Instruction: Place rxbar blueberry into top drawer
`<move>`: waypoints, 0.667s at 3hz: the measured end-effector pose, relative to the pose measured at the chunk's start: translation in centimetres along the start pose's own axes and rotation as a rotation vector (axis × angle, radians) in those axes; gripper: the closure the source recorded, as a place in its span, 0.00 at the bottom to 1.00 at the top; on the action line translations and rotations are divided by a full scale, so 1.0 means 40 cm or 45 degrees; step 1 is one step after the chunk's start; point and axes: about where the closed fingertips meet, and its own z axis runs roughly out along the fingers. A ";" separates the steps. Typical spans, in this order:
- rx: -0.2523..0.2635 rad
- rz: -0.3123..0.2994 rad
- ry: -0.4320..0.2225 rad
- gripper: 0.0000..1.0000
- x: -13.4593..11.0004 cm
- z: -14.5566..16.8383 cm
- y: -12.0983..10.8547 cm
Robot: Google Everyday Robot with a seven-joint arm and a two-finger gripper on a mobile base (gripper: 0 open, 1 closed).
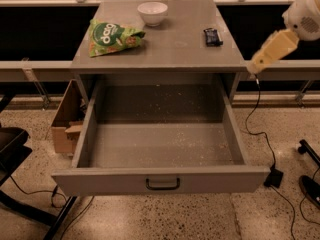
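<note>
Top drawer [162, 179] stands pulled fully open toward the near side, black handle [162, 184] at the middle of its front. Interior shows only pale specks on the floor.

Rxbar blueberry [213, 36] lies flat on the cabinet top [175, 51], right side, far of the drawer opening. It is not in the drawer.

Gripper [260, 61] hangs in the air off the cabinet's right edge, angled down and left, apart from the bar. Whether it is released or clenched: cannot tell. It carries nothing visible.

Also on the top: green snack bag [114, 35] at left, white bowl [152, 12] at the far middle. Cardboard box [67, 119] sits on the floor at left.
</note>
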 end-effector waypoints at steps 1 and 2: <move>0.102 0.107 -0.112 0.00 -0.050 0.009 -0.121; 0.103 0.106 -0.113 0.00 -0.051 0.008 -0.122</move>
